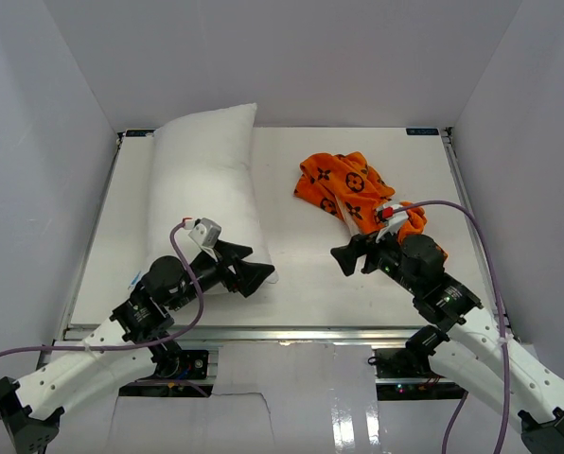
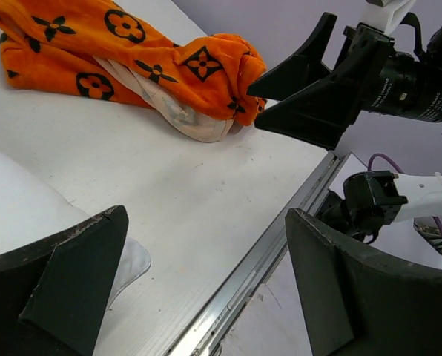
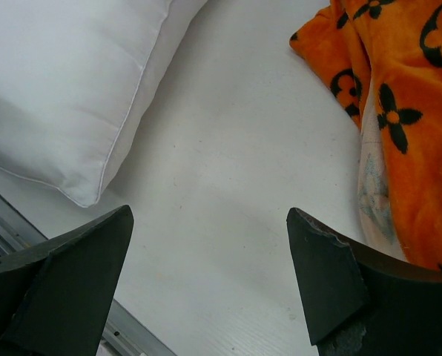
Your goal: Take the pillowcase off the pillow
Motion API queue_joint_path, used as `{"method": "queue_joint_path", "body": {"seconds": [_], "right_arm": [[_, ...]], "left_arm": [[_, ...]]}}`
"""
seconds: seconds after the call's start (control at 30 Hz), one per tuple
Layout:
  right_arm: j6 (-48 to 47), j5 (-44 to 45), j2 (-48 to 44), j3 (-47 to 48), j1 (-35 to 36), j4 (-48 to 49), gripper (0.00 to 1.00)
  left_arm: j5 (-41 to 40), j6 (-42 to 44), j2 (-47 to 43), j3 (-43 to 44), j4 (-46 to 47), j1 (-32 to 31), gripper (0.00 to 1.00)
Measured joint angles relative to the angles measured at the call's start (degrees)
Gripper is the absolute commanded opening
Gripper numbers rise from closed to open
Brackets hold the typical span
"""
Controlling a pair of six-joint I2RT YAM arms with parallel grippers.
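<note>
Wide apart on both arms, the jaws grip nothing: the left jaws and the right jaws each hang over bare desk [image 1: 301,284] with only air between their fingers.

The left arm [image 1: 159,284] reaches up from its base at the near left and bends toward the middle. Its wrist sits at the pillow's near end, and the left jaws point rightward just past the pillow's near right corner. In the left wrist view that white corner [image 2: 28,215] shows beside the left finger, though I cannot tell whether the two touch.

The right arm [image 1: 433,284] comes up from the near right and turns inward, so the right jaws point left and face the left jaws across a gap of desk. Its wrist is just beside the near edge of the pillowcase.

The pillow [image 1: 206,170] lies bare along the left side of the desk, running from the far edge toward the near one. The pillowcase [image 1: 348,189] lies crumpled on the right half, apart from the pillow, with some pale lining [image 2: 191,122] showing at its near end.
</note>
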Motion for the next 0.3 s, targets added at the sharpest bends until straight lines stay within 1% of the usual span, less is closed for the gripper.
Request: {"method": "queue_joint_path", "body": {"seconds": [0.3], "right_arm": [[0.0,0.0,0.3,0.0,0.0,0.0,0.90]], "left_arm": [[-0.2,0.0,-0.3,0.0,-0.2,-1.2,0.98]]}}
